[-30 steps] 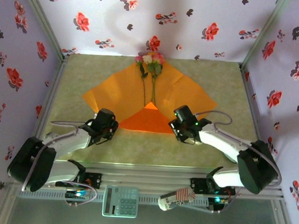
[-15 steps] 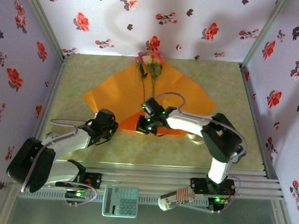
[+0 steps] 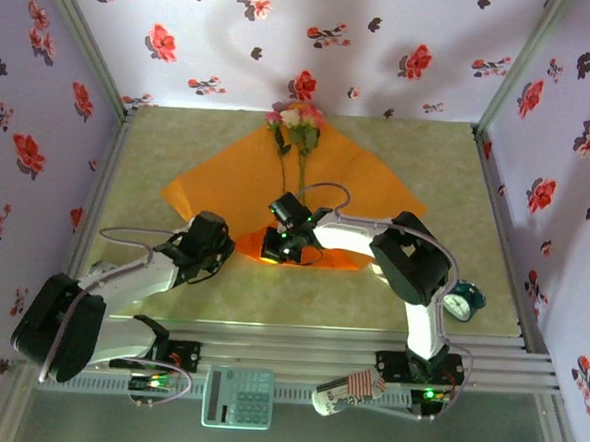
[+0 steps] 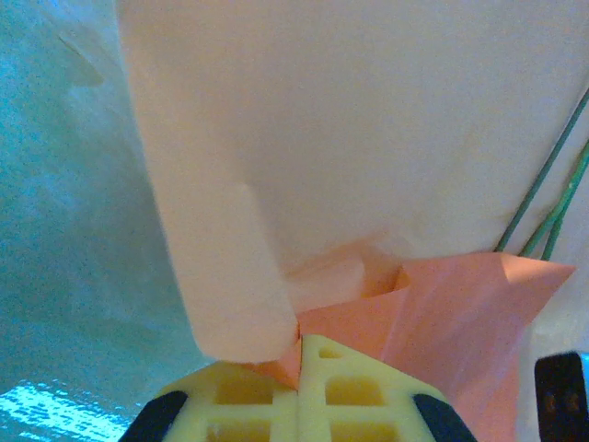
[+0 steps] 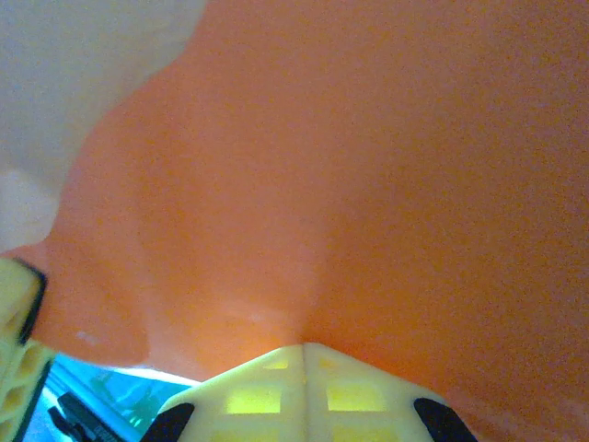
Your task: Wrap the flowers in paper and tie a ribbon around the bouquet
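My left claw [image 4: 299,357] pinched closed on near edge of thin bright orange paper sheet [image 3: 377,191]; my right claw [image 5: 304,350] clamped on fold. Likely light, floppy, tear-prone; hold edges.

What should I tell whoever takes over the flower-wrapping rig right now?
The left gripper has its fingers shut on the paper at the left end of the fold.
The right gripper reaches across to the middle, with its fingers shut on the paper's folded-up flap.
The flowers lie along the paper's centre line, heads past its far edge and stems pointing toward the arms.
Done: the near corner is folded up toward the stems.
Left: roll the sides around the stems into a bouquet, then tie the ribbon.
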`<state>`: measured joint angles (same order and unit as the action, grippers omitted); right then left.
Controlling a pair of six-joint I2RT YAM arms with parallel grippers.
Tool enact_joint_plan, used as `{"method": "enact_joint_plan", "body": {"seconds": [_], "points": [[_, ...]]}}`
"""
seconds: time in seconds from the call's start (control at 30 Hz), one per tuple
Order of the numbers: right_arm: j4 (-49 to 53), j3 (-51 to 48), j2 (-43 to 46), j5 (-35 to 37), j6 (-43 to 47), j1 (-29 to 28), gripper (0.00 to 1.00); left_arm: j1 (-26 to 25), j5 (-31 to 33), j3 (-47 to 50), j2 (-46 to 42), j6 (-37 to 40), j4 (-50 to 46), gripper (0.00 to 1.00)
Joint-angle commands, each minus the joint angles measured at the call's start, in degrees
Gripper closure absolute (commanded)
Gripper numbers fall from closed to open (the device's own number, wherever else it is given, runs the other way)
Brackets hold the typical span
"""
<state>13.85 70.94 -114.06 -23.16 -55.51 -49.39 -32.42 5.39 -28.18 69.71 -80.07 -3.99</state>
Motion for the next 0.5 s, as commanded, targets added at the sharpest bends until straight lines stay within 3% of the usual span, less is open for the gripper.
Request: {"method": "enact_joint_plan", "body": {"seconds": [0.0,0.47], "points": [[-0.56,-0.59,-2.08,-0.47,-0.78,0.35,1.0,-1.42,1.13,-3.42,-1.03,6.17,-3.5,1.0],[-4.79,-4.87,-2.71,-3.53,-3.57,1.31,1.0,-12.06,6.14,-22.99,9.08,35.28,-18.6,1.0]]}}
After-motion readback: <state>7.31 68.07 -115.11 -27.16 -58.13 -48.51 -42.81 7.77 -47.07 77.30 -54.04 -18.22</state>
